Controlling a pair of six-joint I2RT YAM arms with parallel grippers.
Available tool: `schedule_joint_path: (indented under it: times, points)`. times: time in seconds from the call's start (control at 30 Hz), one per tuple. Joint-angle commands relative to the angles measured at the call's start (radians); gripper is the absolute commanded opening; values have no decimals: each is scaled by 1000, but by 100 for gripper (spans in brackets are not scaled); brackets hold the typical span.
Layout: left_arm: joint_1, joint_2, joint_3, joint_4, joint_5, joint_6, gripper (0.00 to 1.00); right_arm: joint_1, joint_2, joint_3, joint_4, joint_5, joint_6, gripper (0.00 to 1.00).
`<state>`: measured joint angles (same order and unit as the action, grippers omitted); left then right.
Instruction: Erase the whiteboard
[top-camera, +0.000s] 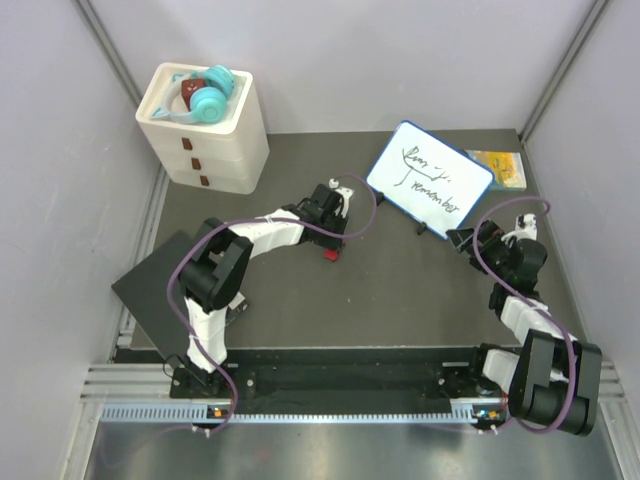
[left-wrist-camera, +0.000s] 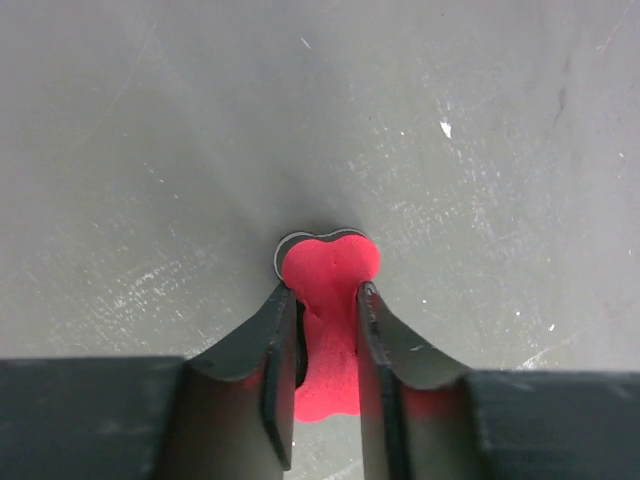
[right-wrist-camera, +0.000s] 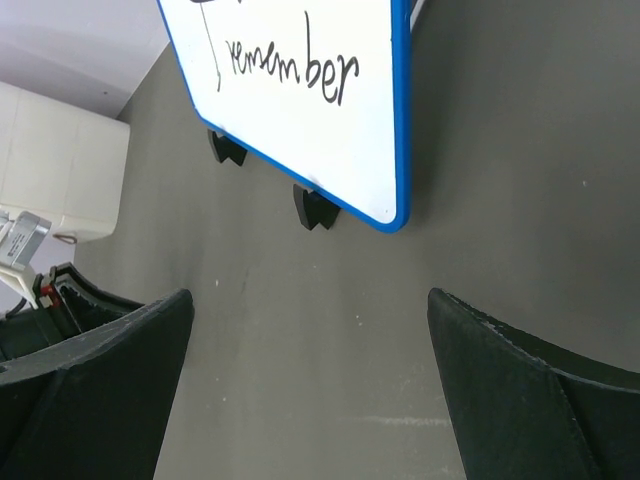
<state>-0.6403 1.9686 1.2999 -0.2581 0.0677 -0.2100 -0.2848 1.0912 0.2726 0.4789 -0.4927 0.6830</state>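
The whiteboard (top-camera: 430, 180) stands tilted on small black feet at the back right of the dark mat, with black handwriting on it. In the right wrist view its blue-rimmed lower corner (right-wrist-camera: 300, 90) reads "remember". My left gripper (top-camera: 331, 243) is down on the mat at the centre, left of the board. It is shut on a small red foam eraser (left-wrist-camera: 330, 262), whose sides are pinched in between the fingers (left-wrist-camera: 275, 340). My right gripper (right-wrist-camera: 310, 300) stands open in front of the board's near right corner, a short way off, with only bare mat between its fingers.
A white drawer unit (top-camera: 203, 125) with teal headphones on top stands at the back left. A flat black square panel (top-camera: 155, 290) lies at the left edge beside the left arm. A small colourful book (top-camera: 500, 168) lies behind the board at the right wall.
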Motion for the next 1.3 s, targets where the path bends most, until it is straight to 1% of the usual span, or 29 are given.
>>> schedule_joint_path:
  times: [0.0, 0.1, 0.27, 0.33, 0.37, 0.4, 0.47, 0.5, 0.57, 0.6, 0.63, 0.7, 0.73, 0.77, 0.83, 0.87, 0.97, 1.03, 1.13, 1.2, 1.27]
  points:
    - [-1, 9, 10, 0, -3, 8, 16, -11, 3, -4, 29, 8, -16, 99]
    - [-1, -2, 19, -6, -6, 9, 8, -11, 15, -4, 55, 0, -31, 99]
    - [-1, -34, 56, -23, -32, 3, 5, -16, 79, -21, 202, -49, -20, 99]
    - [-1, -45, 93, -36, -23, 3, 0, -19, 125, -18, 259, -52, -14, 99]
    - [-1, -47, 123, -52, -8, 3, 0, -22, 140, -19, 280, -59, 2, 97]
    - [-1, -45, 145, -64, 18, 6, 0, -24, 177, -32, 356, -67, 16, 92]
    - [-1, -40, 211, -102, 78, 7, 0, -24, 216, -44, 430, -79, 56, 87]
    - [-1, -40, 229, -112, 92, 8, 0, -24, 251, -49, 485, -79, 70, 86]
    - [1, -40, 280, -121, 118, 4, 0, -25, 295, -47, 532, -87, 101, 83]
    - [1, -43, 295, -127, 121, 4, 0, -25, 315, -50, 591, -92, 113, 81]
    - [1, -42, 311, -128, 127, 4, 0, -25, 366, -52, 633, -101, 143, 79]
    - [1, -39, 351, -122, 149, 4, 0, -25, 419, -55, 705, -110, 176, 71]
    - [1, -37, 360, -116, 153, 3, 0, -25, 471, -58, 789, -112, 206, 67]
    - [1, -33, 378, -109, 156, 1, 0, -25, 505, -61, 829, -109, 220, 64]
    - [1, -17, 406, -107, 165, 0, 0, -27, 561, -67, 948, -104, 262, 62]
    - [2, -10, 436, -109, 175, -2, 0, -28, 619, -67, 989, -110, 276, 61]
    - [2, 35, 510, -112, 204, -12, 0, -43, 693, -65, 1098, -127, 335, 62]
    - [2, 78, 548, -113, 222, -26, 0, -60, 699, -69, 1097, -115, 346, 63]
    - [2, 144, 639, -96, 218, -80, 0, -67, 655, -67, 999, -80, 313, 64]
    - [2, 186, 656, -52, 225, -110, 0, -67, 612, -50, 892, -60, 285, 66]
    - [2, 211, 661, -9, 201, -133, 0, -67, 604, -35, 854, -47, 267, 67]
